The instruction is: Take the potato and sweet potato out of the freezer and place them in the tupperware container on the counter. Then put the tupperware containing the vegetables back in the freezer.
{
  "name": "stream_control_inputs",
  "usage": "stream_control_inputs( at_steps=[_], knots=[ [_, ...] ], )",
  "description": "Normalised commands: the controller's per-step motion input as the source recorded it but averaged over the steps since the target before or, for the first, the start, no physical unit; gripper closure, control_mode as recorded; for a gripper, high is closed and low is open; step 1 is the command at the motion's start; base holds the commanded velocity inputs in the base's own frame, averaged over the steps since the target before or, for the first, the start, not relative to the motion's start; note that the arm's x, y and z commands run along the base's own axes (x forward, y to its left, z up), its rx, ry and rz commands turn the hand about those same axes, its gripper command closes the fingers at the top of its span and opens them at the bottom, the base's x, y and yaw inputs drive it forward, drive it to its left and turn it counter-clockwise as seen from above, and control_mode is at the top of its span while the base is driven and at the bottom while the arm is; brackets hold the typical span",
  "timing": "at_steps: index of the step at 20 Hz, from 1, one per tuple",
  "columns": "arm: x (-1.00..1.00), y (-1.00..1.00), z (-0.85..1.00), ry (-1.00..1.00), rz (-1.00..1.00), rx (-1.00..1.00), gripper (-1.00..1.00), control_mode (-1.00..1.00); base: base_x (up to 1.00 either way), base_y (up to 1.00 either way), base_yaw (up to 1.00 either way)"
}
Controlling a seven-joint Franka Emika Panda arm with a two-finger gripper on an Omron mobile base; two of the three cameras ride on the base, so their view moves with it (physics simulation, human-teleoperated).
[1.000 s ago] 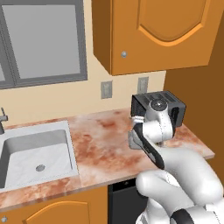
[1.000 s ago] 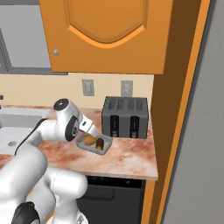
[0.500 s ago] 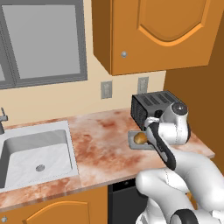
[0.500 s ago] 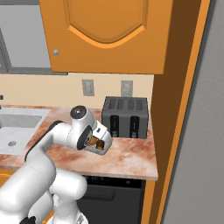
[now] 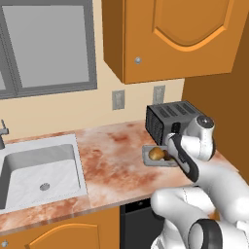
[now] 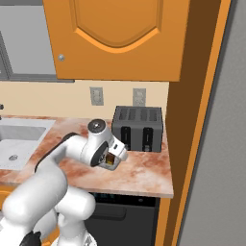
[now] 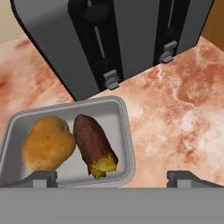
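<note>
Hovering over the tupperware container (image 7: 124,131) — gripper (image 7: 114,177) wide open, empty — arm bent low.

potato (image 7: 47,148): showing tan-golden, faintly speckled
sweet potato (image 7: 93,148): showing dark reddish-brown skin, yellow-orange at cut end
tupperware container (image 7: 124,131): reading pale grey
counter (image 7: 183,100): showing reddish-brown and cream marbling
toaster (image 7: 122,35): appearing dark grey, black slots
cabinets (image 5: 194,34): showing orange wood
sink (image 5: 36,172): reading light grey
</note>
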Motion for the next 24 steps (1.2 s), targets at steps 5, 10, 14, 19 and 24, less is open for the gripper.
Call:
stream_control_inputs(
  at_steps=[5,10,14,19,24],
  knots=[
    [0.04,-0.15,-0.24,0.08,0.03,0.04,-1.0,-1.0,0.0,0.0,0.0],
    [0.26,-0.09,-0.22,0.07,0.02,0.02,-1.0,-1.0,0.0,0.0,0.0],
    [0.23,-0.05,-0.17,0.02,0.01,0.01,-1.0,-1.0,0.0,0.0,0.0],
    [0.16,0.0,-0.13,0.02,0.0,0.0,-1.0,-1.0,0.0,0.0,0.0],
    [0.06,0.0,-0.13,0.01,0.0,0.0,-1.0,-1.0,0.0,0.0,0.0]
  ],
)
